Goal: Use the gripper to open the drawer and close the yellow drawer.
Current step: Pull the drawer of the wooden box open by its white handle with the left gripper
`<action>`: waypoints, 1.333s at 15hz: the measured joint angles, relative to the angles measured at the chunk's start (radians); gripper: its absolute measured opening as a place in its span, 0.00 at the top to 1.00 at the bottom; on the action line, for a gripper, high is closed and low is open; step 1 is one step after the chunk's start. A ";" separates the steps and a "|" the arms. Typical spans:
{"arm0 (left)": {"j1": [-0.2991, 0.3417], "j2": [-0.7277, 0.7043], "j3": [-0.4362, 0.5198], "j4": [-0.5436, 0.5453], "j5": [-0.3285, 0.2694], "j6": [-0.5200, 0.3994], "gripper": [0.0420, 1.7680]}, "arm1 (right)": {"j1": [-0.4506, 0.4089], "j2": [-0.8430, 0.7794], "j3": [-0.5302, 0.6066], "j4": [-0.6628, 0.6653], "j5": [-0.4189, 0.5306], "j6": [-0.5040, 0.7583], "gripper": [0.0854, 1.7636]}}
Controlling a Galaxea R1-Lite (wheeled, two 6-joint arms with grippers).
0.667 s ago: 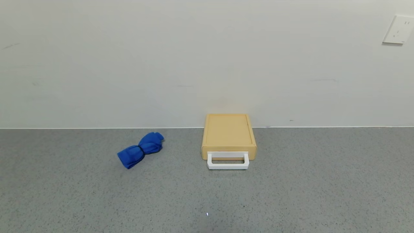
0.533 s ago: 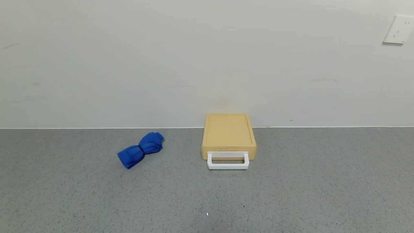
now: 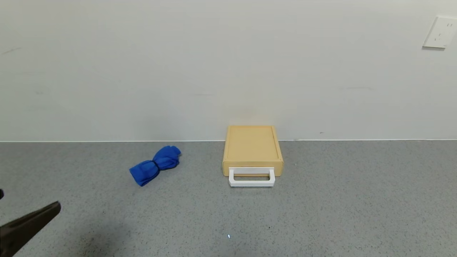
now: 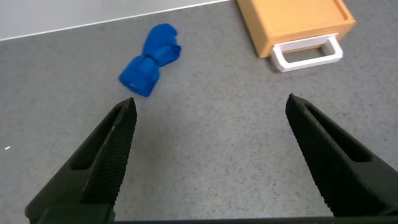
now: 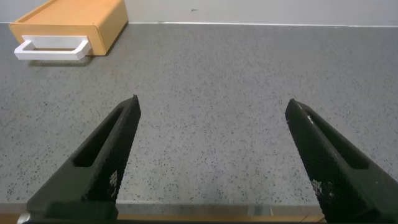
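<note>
The yellow drawer (image 3: 252, 148) sits shut in its flat yellow case against the back wall, its white loop handle (image 3: 251, 177) facing me. It also shows in the left wrist view (image 4: 298, 25) and the right wrist view (image 5: 68, 25). My left gripper (image 4: 211, 118) is open and empty, high over the counter at the front left; one finger (image 3: 30, 221) shows in the head view. My right gripper (image 5: 211, 115) is open and empty over the front counter edge, out of the head view, with the drawer far off.
A blue cloth bundle (image 3: 155, 165) lies on the grey counter (image 3: 321, 214) left of the drawer, also in the left wrist view (image 4: 150, 59). A white wall outlet (image 3: 440, 33) is at the upper right.
A finger of my left gripper has come into the head view at the lower left. The drawer and cloth have not moved.
</note>
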 joint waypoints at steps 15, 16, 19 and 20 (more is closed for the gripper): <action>-0.520 0.984 -0.866 0.327 0.275 -0.398 0.02 | 0.000 0.000 0.000 0.000 -0.001 0.000 0.03; -0.547 1.047 -0.942 0.394 0.282 -0.484 0.02 | 0.000 0.000 0.000 0.000 0.000 0.000 0.03; -0.593 1.197 -1.114 0.531 0.287 -0.697 0.02 | 0.000 0.000 0.000 0.000 -0.001 0.000 0.03; -0.600 1.240 -1.156 0.555 0.288 -0.760 0.02 | 0.001 0.000 0.000 0.000 0.000 0.000 0.03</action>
